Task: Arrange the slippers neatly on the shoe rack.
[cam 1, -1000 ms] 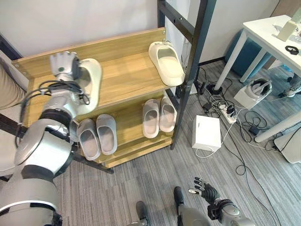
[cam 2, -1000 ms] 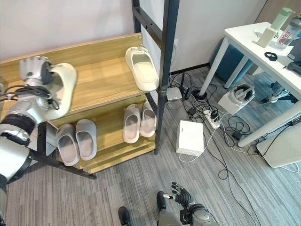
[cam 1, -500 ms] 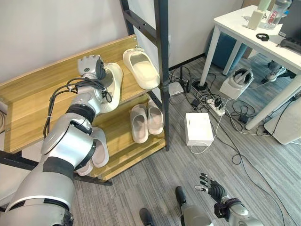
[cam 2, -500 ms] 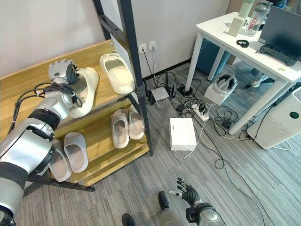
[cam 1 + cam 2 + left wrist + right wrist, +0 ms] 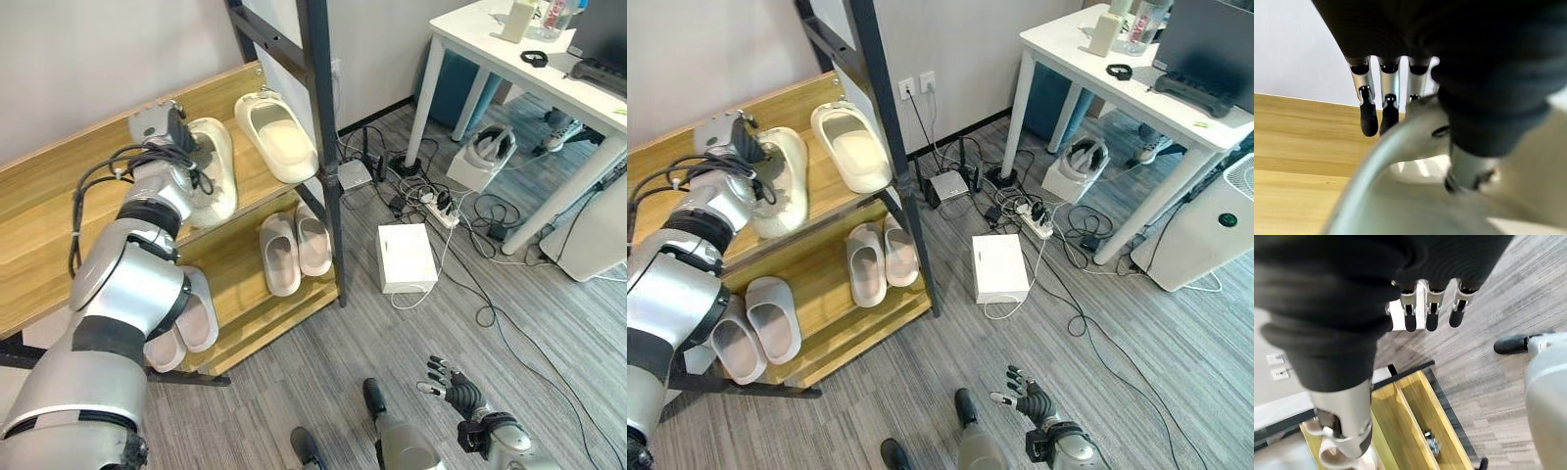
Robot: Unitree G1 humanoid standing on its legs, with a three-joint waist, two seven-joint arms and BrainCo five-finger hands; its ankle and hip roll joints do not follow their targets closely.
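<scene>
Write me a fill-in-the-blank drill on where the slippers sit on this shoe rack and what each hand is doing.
1. The left hand grips a cream slipper on the ____ shelf.
2. A second cream slipper lies beside it, near the rack's black ____.
3. The lower shelf carries ____ pairs of grey slippers.
4. The right hand hangs over the ____.

Missing words: top; post; two; floor

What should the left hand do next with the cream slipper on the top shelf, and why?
Probably slide the held slipper sideways toward the other cream slipper and straighten it. The left hand grips its heel end on the top shelf, and the two lie apart, not parallel. The right hand hangs idle near the floor.
</scene>
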